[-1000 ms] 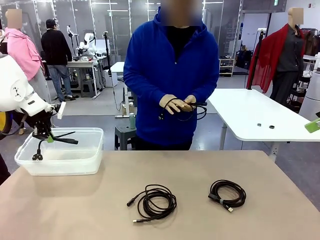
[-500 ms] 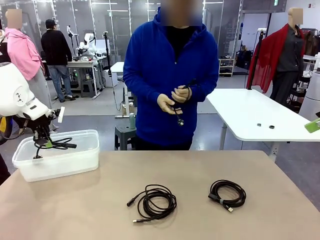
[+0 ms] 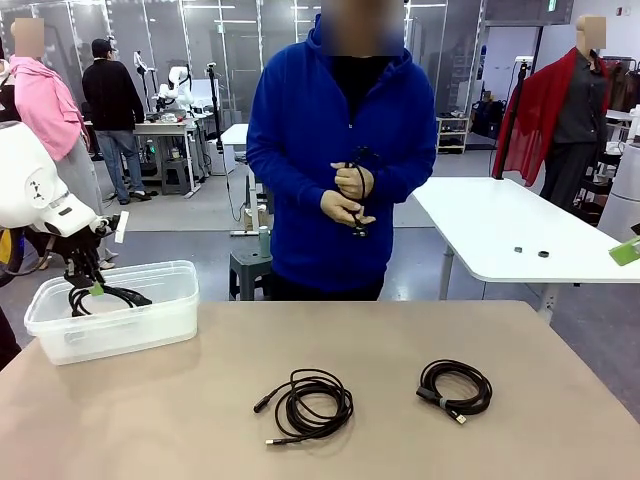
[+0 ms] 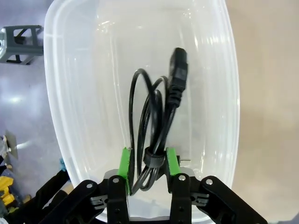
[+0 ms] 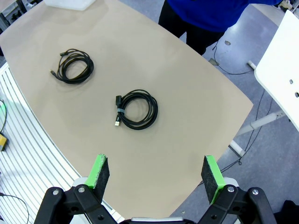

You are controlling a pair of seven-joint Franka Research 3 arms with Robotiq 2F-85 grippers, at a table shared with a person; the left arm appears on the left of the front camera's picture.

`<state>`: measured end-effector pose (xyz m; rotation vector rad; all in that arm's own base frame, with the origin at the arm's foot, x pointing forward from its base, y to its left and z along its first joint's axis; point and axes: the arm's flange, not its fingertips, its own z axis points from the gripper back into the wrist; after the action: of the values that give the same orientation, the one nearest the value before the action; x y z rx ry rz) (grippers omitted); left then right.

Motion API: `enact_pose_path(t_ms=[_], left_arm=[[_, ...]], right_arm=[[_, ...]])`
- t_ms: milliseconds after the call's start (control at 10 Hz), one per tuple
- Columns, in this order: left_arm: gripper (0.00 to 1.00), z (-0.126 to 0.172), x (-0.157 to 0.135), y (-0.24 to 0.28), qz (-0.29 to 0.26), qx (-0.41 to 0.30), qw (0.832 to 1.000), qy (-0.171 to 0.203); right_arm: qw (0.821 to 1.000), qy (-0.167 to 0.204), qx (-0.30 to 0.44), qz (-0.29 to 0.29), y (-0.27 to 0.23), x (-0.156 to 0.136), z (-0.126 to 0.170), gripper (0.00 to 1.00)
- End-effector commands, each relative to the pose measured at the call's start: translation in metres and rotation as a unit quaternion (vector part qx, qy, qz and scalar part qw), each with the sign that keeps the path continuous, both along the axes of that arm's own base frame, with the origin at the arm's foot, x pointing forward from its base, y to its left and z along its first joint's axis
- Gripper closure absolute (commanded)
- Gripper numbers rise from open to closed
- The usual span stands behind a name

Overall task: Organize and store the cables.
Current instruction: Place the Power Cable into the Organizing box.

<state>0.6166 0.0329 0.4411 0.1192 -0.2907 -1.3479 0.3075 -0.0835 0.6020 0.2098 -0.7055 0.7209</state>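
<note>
Your left pincer (image 4: 147,155) has lowered its cable (image 4: 178,77) into the bin (image 3: 150,325) — pads flank it, gripping or released I can't tell — so one's nearly stored; your right pincer (image 5: 154,175) gapes above two coils (image 3: 305,403) on the desk (image 3: 560,440).

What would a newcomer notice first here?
The robot's left hand hangs over a clear plastic bin at the left of the table, a black power cable between its green pads. A middle coil and a right coil lie on the table, and the person in blue holds another cable.

Tan table (image 3: 400,335), clear tub (image 3: 140,330) left, cable coil (image 3: 305,403) centre, second coil (image 3: 455,387) right
</note>
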Motion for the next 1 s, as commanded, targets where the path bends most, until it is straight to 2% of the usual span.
enact_pose_path(t_ms=[0,100,200,300,400,500,600,700,800,900], left_arm=[[0.46,0.006,0.001,0.000,0.000,-0.001,1.000,0.011],[0.55,0.007,0.000,0.000,0.000,0.001,1.000,0.011],[0.32,0.008,-0.001,-0.001,0.001,0.006,1.000,0.014],[0.47,0.011,-0.005,0.001,-0.004,0.003,1.000,0.017],[0.18,0.019,-0.009,0.006,-0.015,0.002,1.000,0.025],[0.33,0.026,-0.012,0.011,-0.014,-0.001,0.999,0.030],[0.04,0.032,-0.015,0.015,-0.011,0.001,0.999,0.035],[0.32,0.036,-0.019,0.018,-0.010,0.001,0.999,0.043],[0.00,0.039,-0.022,0.018,-0.022,0.003,0.999,0.041],[0.18,0.039,-0.023,0.019,-0.028,0.005,0.999,0.039]], right_arm=[[1.000,-0.001,0.001,0.003,-0.001,0.000,-0.001,0.00],[1.000,-0.001,0.001,0.003,-0.001,0.000,-0.001,0.00],[1.000,-0.001,0.001,0.003,-0.001,0.000,-0.001,0.00],[1.000,-0.001,0.001,0.003,-0.001,0.000,-0.001,0.00],[1.000,-0.001,0.001,0.003,-0.001,0.000,-0.001,0.00],[1.000,-0.001,0.001,0.003,-0.001,0.000,-0.001,0.00],[1.000,-0.001,0.001,0.003,-0.001,0.000,-0.001,0.00],[1.000,-0.001,0.001,0.003,-0.001,0.000,-0.001,0.00],[1.000,-0.001,0.001,0.003,-0.001,0.000,-0.001,0.00],[1.000,-0.001,0.001,0.003,-0.001,0.000,-0.001,0.00]])
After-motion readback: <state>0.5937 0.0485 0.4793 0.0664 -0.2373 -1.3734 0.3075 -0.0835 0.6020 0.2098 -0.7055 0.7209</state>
